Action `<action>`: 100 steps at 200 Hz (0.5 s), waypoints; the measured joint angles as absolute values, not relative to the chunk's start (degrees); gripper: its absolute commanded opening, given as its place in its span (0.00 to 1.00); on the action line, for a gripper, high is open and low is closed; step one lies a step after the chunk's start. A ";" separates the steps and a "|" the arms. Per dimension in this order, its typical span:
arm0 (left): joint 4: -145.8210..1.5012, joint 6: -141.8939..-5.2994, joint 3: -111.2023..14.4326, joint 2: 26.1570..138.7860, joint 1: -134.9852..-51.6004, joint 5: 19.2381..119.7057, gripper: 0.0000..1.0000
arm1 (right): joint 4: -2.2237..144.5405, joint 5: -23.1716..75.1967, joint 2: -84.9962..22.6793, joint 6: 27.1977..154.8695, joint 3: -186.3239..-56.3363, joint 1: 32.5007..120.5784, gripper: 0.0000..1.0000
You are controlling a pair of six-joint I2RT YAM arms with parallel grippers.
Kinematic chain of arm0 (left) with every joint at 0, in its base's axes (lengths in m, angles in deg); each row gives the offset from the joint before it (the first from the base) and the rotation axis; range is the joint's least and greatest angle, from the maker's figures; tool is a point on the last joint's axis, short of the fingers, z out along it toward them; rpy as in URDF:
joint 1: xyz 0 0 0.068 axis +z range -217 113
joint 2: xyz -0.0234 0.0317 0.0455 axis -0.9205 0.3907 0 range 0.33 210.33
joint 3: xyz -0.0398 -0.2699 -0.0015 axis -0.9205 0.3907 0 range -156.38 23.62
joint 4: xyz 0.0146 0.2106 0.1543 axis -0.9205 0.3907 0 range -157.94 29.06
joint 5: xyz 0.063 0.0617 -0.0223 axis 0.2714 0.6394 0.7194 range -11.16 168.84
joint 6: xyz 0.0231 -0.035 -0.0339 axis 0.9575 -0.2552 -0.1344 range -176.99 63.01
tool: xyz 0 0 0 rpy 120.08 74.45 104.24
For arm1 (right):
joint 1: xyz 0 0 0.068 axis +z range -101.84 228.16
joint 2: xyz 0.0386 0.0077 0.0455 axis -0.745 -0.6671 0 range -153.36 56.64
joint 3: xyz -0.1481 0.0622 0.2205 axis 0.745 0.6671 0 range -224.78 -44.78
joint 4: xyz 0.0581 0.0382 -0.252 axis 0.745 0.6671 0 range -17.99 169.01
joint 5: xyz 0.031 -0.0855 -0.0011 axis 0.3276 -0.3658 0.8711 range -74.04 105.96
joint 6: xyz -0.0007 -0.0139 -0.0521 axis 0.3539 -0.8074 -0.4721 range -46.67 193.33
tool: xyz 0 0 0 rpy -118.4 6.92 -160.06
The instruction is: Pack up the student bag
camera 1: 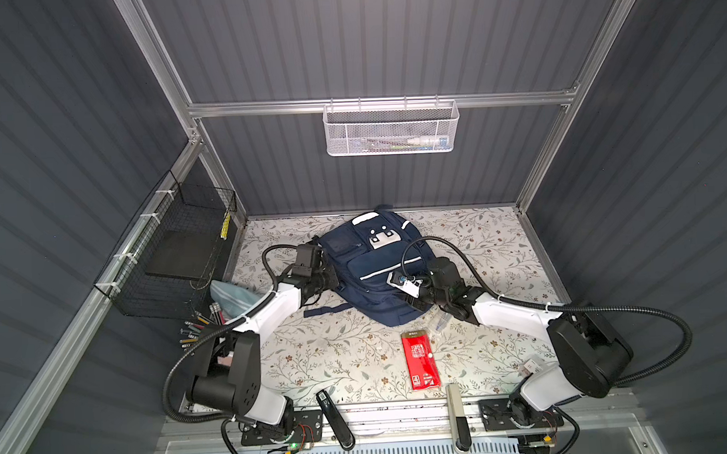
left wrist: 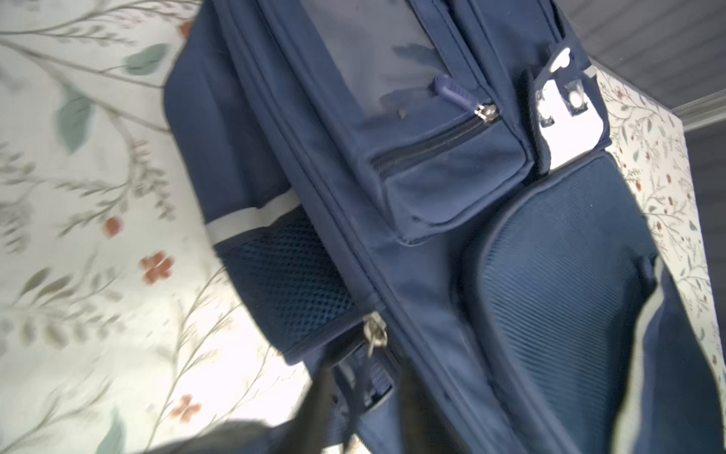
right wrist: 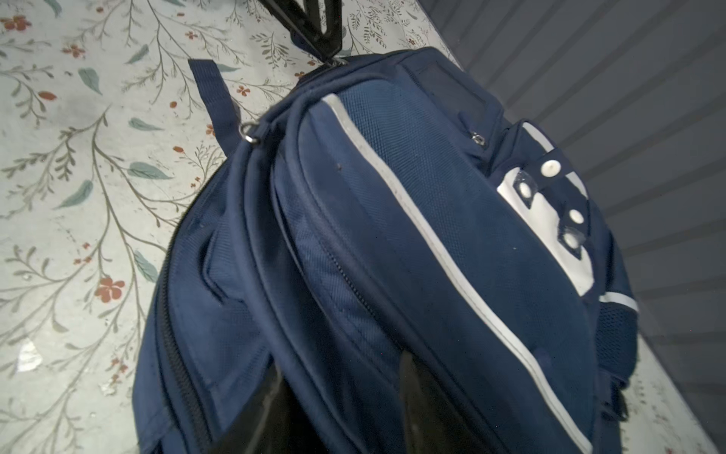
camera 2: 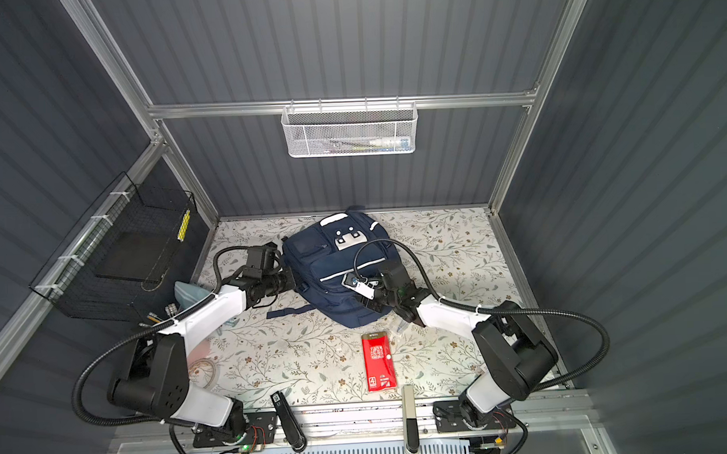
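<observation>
Flanking the student bag [camera 1: 367, 269], which lies flat between my two pincers, long axis running away from my bases toward the back wall [camera 1: 372, 173]. Left pincer [camera 1: 333, 279] sits at its side seam beside a zip pull [left wrist: 373, 334]; its jaws are part-way open. Right pincer [right wrist: 341, 365], jaws part-way apart, straddles the front panel [right wrist: 412, 243], equally near.

My fingers [left wrist: 320, 401] sit apart, blurry, right at the side of the bag [left wrist: 432, 275], its zip pull [left wrist: 375, 334] just past them. The bag's mesh pocket [left wrist: 290, 283] is next to that, with floral cloth [left wrist: 78, 236] under the bag.
</observation>
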State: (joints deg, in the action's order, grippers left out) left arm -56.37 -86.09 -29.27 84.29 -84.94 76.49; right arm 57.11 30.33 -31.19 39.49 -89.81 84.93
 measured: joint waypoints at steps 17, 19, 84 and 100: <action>-53.63 -86.35 -29.11 82.00 -85.68 81.83 0.69 | 57.05 27.77 -30.95 41.78 -89.79 86.07 0.60; -53.24 -86.18 -29.11 81.65 -85.75 82.70 0.71 | 57.07 27.47 -30.86 42.33 -89.79 86.15 0.60; -43.01 -86.11 -30.86 88.36 -79.14 104.08 0.99 | 52.92 25.85 -23.52 55.03 -89.11 87.09 0.64; -41.35 -86.09 -31.74 93.19 -77.46 108.27 0.99 | 51.47 26.72 -23.43 57.13 -88.48 87.12 0.65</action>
